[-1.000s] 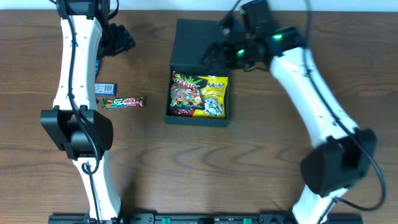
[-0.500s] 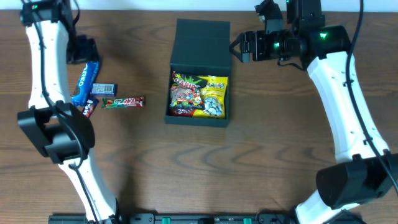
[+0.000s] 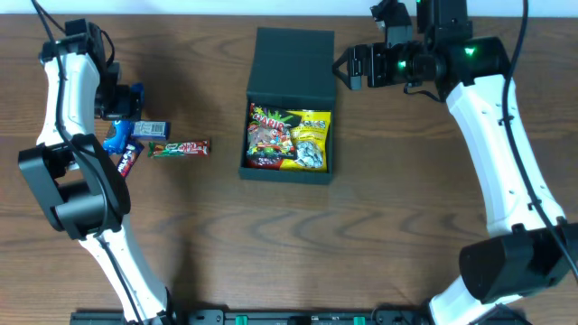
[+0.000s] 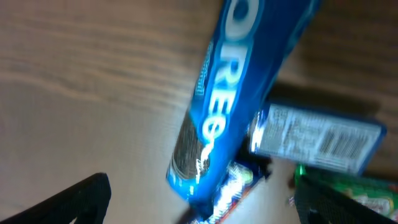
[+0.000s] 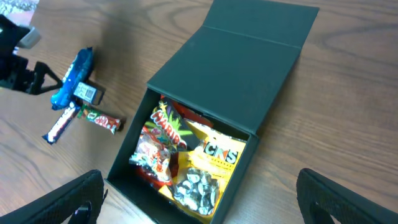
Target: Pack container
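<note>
Container [image 3: 285, 174]: sat open at mid-table, lid [image 3: 294, 63] laid back flat toward 12 o'clock.
Contents: Haribo bag [image 3: 267, 135] at 9 o'clock inside, yellow packet [image 3: 312, 140] touching it at 3 o'clock.
Left claw [image 3: 116, 101]: hung at 10 o'clock from the box, spread wide, gripping nothing, over a blue Oreo packet [image 4: 242, 93].
Right claw [image 3: 346, 69]: hovered at 2 o'clock beside the lid, wide apart, empty.
Red bar [image 3: 179, 147]: lay at 9 o'clock, apart from the box.

The wood-grain worktop [image 3: 271, 235] carries the open container [image 3: 293, 59] (lid flat behind it); well left lie a blue Oreo packet [image 3: 116, 138], a barcoded packet [image 3: 153, 129], a red-green bar [image 3: 179, 147].
</note>
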Controlling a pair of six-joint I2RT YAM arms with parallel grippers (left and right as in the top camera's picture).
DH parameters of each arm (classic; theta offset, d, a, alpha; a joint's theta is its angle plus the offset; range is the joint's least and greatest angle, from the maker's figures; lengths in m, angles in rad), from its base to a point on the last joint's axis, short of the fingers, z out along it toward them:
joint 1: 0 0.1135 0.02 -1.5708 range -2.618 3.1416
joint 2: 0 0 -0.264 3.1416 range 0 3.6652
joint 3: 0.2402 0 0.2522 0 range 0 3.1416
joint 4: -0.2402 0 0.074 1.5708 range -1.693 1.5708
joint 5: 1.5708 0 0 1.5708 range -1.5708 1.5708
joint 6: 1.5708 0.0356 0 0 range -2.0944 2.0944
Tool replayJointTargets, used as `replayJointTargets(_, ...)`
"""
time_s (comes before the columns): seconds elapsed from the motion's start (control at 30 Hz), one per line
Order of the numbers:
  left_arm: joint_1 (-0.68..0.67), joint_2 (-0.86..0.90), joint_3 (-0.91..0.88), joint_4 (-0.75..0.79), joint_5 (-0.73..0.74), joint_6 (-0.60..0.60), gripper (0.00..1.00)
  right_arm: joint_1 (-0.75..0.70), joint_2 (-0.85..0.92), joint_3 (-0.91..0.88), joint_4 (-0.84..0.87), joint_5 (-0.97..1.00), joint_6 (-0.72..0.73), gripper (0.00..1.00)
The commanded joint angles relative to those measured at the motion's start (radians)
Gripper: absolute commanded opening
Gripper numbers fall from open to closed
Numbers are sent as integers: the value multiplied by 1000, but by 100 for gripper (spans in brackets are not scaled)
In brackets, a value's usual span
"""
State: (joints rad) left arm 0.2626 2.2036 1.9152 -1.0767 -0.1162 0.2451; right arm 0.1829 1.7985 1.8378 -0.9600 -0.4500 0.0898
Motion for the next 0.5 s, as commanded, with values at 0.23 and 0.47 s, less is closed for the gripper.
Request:
replayJointTargets(0.23, 0, 0, -58, 174, 95, 78, 95, 1, -5, 14, -1, 5, 7, 99)
replayJointTargets(0.47, 0, 0, -92, 224, 122, 126, 95, 2, -5, 14, 2, 5, 31, 99)
